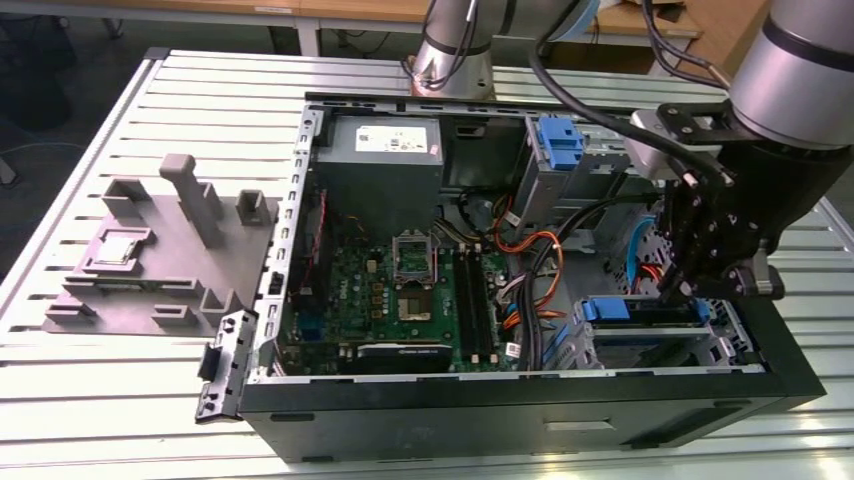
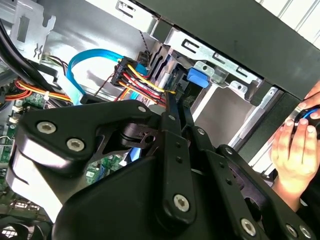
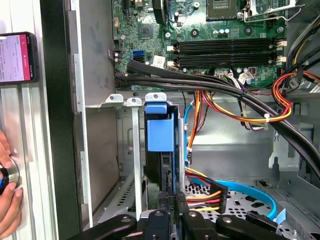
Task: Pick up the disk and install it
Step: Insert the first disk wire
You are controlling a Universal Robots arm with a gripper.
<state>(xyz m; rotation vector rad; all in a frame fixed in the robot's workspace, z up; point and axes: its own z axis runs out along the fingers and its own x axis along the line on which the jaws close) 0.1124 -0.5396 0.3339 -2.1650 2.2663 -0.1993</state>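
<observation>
One gripper (image 1: pixel 703 290) sits inside the open computer case (image 1: pixel 534 420), squeezed tight on one disk (image 3: pixel 160 132). The disk stands in its bay (image 3: pixel 131 102), at 4 o'clock in the case in the exterior view. One person's hand (image 2: pixel 295 150) rests outside the case.

Place: a robotics lab or workshop
Bench: slatted aluminium bench (image 1: pixel 120 380)
Work piece: opened computer case (image 1: pixel 534 400) with bare motherboard (image 1: pixel 400 290)
Fixture: grey moulded jig (image 1: pixel 147 260)
Surroundings: wooden desks (image 1: pixel 360 10) behind the arm's base (image 1: pixel 450 60)

Disk (image 1: pixel 643 310) in the drive bay inside the computer case (image 1: pixel 534 420), motherboard (image 1: pixel 394 290) toward the exterior view's left.
</observation>
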